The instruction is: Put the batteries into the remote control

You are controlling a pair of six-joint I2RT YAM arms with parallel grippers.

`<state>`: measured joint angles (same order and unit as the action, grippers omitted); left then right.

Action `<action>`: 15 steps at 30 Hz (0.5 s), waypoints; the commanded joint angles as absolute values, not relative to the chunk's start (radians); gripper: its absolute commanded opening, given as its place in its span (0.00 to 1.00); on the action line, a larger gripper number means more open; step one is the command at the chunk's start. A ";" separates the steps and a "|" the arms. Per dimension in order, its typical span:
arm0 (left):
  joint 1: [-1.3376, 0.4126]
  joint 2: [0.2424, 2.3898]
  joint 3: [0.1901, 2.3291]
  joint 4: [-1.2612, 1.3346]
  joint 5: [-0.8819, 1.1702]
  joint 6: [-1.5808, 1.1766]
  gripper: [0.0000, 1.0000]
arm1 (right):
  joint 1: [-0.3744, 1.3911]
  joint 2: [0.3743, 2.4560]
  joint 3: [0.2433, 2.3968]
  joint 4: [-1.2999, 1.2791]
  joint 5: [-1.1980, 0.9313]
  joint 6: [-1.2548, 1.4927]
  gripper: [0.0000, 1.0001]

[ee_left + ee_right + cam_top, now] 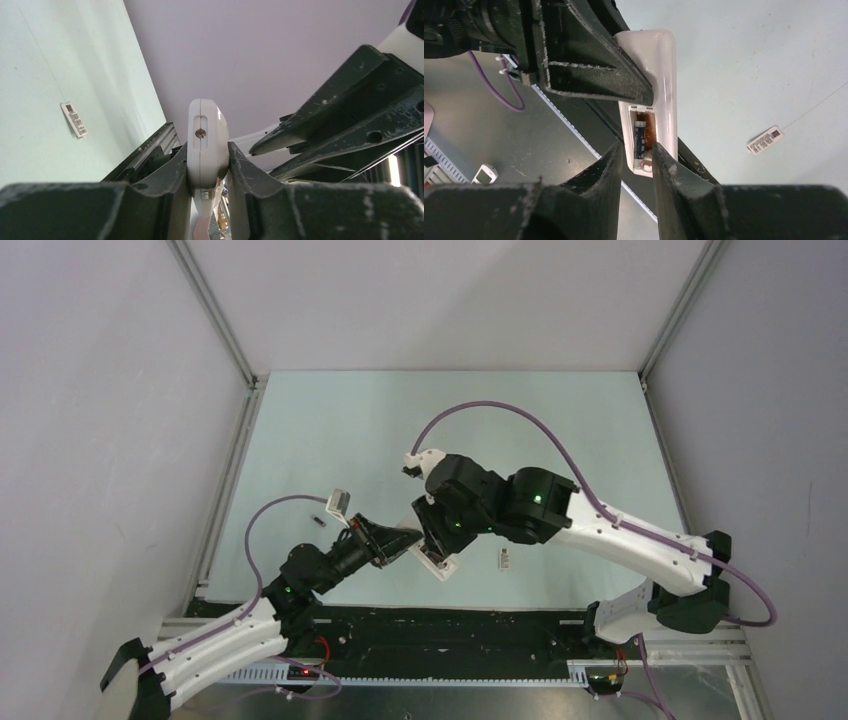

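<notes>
At far left, a loose battery (318, 520) lies on the table (560, 440). Left gripper (208, 150) is clamped on the remote (207, 125), which is raised with its compartment open. A seated battery (640, 137) lies inside. Right gripper (637, 154) fingers flank it, narrowly apart; grip undeterminable. A white strip (505, 559) lies rightward.

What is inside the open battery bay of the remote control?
One dark battery lies in the remote control; beside it shows bare orange-brown floor. The right hand hides only a corner of the bay's lower end.
</notes>
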<state>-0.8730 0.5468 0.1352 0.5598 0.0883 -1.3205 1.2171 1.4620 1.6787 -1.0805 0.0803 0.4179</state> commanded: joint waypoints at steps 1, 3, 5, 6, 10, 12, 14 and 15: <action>-0.876 0.544 0.132 0.609 0.058 -1.357 0.00 | 1.236 1.348 1.645 -1.023 0.092 0.366 0.32; -0.876 0.545 0.132 0.609 0.058 -1.368 0.00 | 1.258 1.307 1.585 -0.999 0.100 0.340 0.30; -0.876 0.545 0.134 0.609 0.060 -1.378 0.00 | 1.282 1.263 1.528 -0.973 0.107 0.322 0.28; -0.877 0.545 0.136 0.609 0.060 -1.387 0.00 | 1.303 1.248 1.506 -0.947 0.115 0.306 0.28; -0.876 0.545 0.146 0.609 0.078 -1.420 0.00 | 1.370 1.130 1.364 -0.813 0.142 0.205 0.29; -0.877 0.550 0.153 0.609 0.099 -1.441 0.00 | 1.374 1.073 1.319 -0.758 0.094 0.125 0.31; -0.877 0.559 0.160 0.610 0.126 -1.467 0.00 | 1.377 1.013 1.292 -0.721 0.032 0.036 0.32; -0.877 0.563 0.163 0.609 0.138 -1.475 0.00 | 1.377 0.998 1.278 -0.698 -0.034 0.001 0.33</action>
